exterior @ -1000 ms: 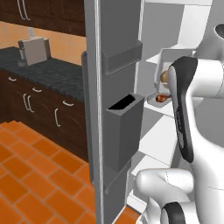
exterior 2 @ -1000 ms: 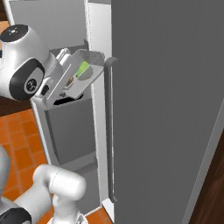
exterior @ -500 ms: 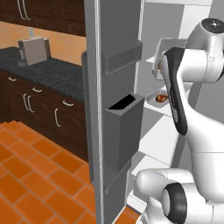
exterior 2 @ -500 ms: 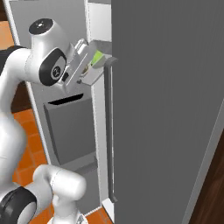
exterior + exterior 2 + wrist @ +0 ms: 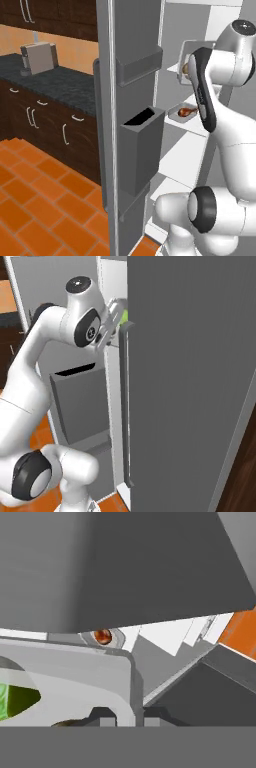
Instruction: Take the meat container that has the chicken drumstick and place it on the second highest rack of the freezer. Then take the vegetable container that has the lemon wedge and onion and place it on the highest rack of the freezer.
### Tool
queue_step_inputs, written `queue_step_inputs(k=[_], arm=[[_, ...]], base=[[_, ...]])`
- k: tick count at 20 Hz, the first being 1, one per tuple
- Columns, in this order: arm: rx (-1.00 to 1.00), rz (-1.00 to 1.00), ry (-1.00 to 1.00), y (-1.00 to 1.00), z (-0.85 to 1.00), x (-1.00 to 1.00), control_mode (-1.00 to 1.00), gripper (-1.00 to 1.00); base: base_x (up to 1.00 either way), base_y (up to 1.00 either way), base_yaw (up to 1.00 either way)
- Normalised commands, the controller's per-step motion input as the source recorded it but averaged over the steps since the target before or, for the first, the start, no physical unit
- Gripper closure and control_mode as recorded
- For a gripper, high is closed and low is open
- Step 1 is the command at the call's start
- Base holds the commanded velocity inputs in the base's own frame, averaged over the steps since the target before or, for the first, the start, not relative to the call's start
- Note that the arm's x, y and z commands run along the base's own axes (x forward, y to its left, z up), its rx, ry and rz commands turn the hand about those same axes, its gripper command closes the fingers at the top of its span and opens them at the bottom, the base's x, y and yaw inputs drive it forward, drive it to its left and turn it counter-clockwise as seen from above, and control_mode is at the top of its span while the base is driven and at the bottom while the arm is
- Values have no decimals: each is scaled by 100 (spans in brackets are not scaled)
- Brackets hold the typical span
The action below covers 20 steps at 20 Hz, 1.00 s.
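Grey smooth tray point(image 5: 75, 677) – claw point(image 5: 122, 714) clamped on rim | glossy drumstick point(image 5: 187, 112) – white shelf point(image 5: 192, 122)

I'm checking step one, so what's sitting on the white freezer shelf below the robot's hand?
A pale tray holding the glossy orange-brown chicken drumstick sits on that white shelf. The robot's white forearm is just right of the tray's right end.

lemon wedge point(image 5: 15, 698) cropped, drumstick point(image 5: 187, 112) half-hidden

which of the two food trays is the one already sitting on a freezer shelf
The tray with the chicken drumstick, resting on a white shelf inside the freezer. The other tray, holding the green lemon wedge, is gripped by the gripper higher up.
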Motion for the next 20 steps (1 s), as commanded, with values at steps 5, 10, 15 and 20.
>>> queue_step_inputs(k=[5, 10, 15, 20], arm=[[0, 0, 0, 0, 4, 93, -100, 100], [0, -2, 0, -25, 6, 100, -100, 100], [0, -7, -2, -41, 9, 87, -100, 100], [0, -12, 0, -37, -7, 81, -100, 100]], base=[[0, 0, 0], [0, 0, 0], [0, 0, 0], [0, 0, 0]])
